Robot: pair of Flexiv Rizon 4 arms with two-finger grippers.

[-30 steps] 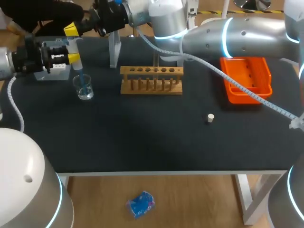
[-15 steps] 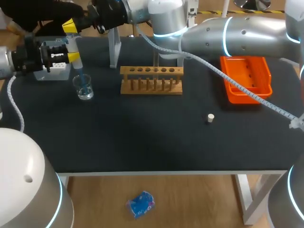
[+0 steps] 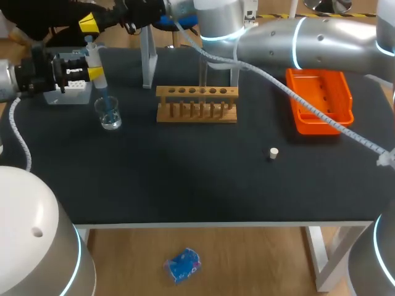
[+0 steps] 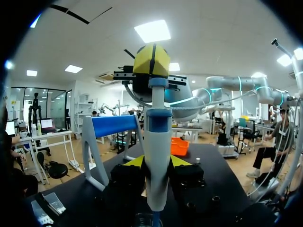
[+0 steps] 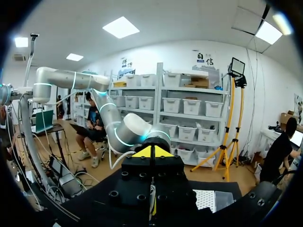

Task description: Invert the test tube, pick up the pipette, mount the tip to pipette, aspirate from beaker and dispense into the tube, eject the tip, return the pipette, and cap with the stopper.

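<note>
Head view, left gripper (image 3: 94, 69): far left of the frame, clamped on the one pipette (image 3: 102, 88), which stands upright with its tip down in the one beaker (image 3: 110, 115).
Head view, right gripper (image 3: 89, 23): upper left, just above the pipette's top.
Head view, other things: one wooden rack (image 3: 196, 103) at centre; one orange tray (image 3: 321, 105) at right; one stopper (image 3: 273, 153) alone at lower right of the rack.
Left wrist view, left gripper (image 4: 157, 163): both yellow tips press the pipette (image 4: 157, 137) from two sides; right gripper (image 4: 151, 60) directly over its plunger, contact unclear.
Right wrist view, right gripper (image 5: 152, 152): two tips pressed together.
</note>
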